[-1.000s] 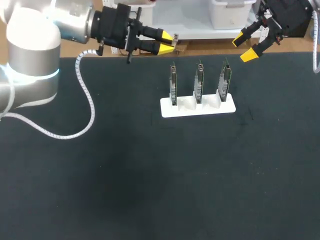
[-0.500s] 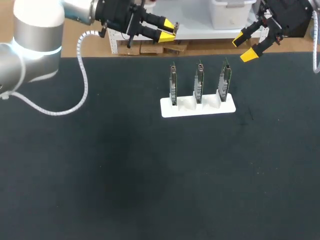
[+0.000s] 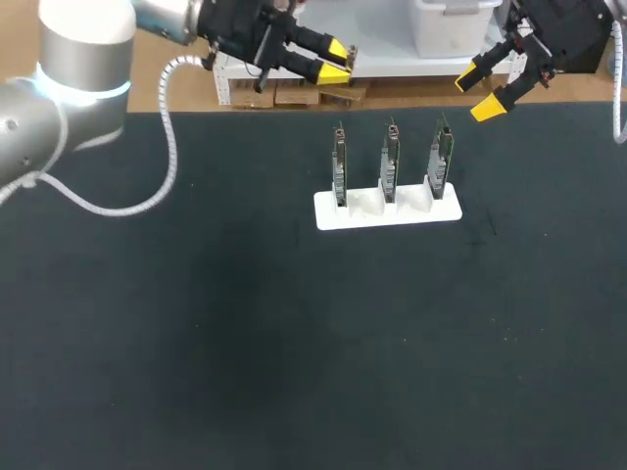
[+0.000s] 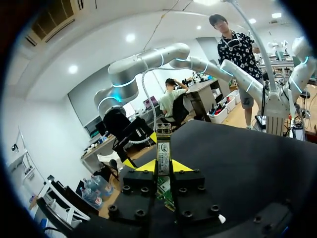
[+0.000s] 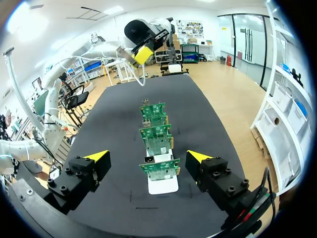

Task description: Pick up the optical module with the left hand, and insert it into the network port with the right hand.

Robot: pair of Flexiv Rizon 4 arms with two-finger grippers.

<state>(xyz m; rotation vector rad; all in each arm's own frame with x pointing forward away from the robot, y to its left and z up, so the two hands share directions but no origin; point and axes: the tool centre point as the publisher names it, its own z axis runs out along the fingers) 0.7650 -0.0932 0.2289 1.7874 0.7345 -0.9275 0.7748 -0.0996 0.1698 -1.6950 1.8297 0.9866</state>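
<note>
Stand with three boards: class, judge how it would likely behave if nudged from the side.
The stand is a low, flat white block, so it would probably slide rather than tip. The boards stand upright on edge in it; thin and tall, they may wobble or lean. They look stiff but fragile.

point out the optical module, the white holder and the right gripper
optical module (image 4: 164,148), left wrist view, its labelled face
white holder (image 3: 392,215), head view, front of base
right gripper (image 3: 479,95), head view, between its fingertips

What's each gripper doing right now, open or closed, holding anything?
Left gripper: closed on the optical module.
Right gripper: open, holding nothing.
</note>
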